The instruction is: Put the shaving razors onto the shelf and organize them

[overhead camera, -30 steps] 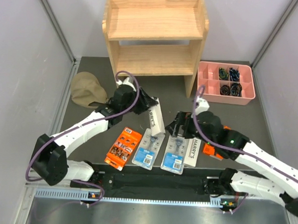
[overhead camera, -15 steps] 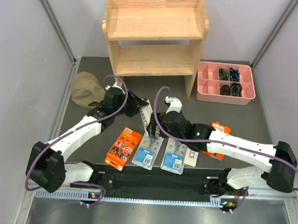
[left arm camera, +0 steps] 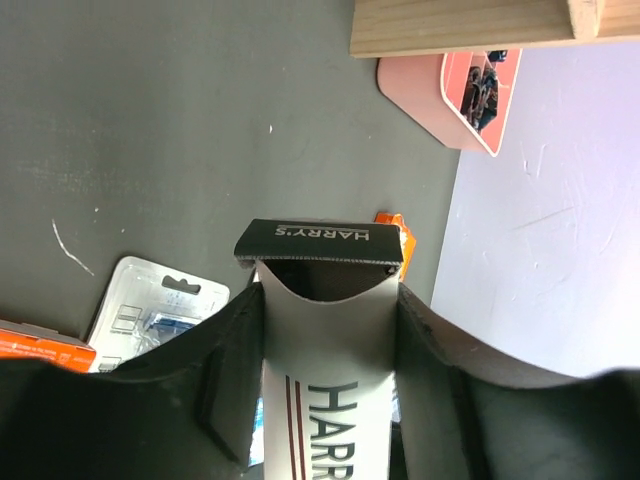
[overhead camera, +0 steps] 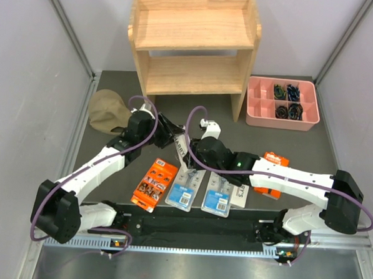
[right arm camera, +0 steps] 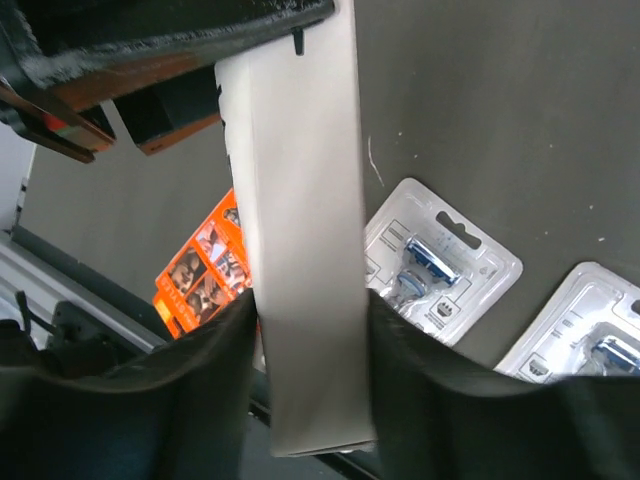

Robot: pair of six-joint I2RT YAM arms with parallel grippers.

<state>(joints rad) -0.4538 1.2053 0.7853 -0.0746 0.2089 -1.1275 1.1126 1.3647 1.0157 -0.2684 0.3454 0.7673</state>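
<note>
A long white HARRY'S box hangs above the mat with both grippers on it. My left gripper is shut on one end; in the left wrist view its fingers press both sides of the box. My right gripper is shut on the other end of the same box, just right of the left one. Below lie an orange pack, two clear blister packs, a second HARRY'S box and another orange pack. The wooden shelf stands behind, both tiers bare.
A pink compartmented tray with small dark items sits right of the shelf. A khaki cap lies at the left of the dark mat. Grey walls close in both sides. The right arm stretches across the packs on the mat.
My right arm has swung left from the packs on the mat to the box in my left gripper, and its jaws have closed on it. The left gripper drew the box slightly left.
</note>
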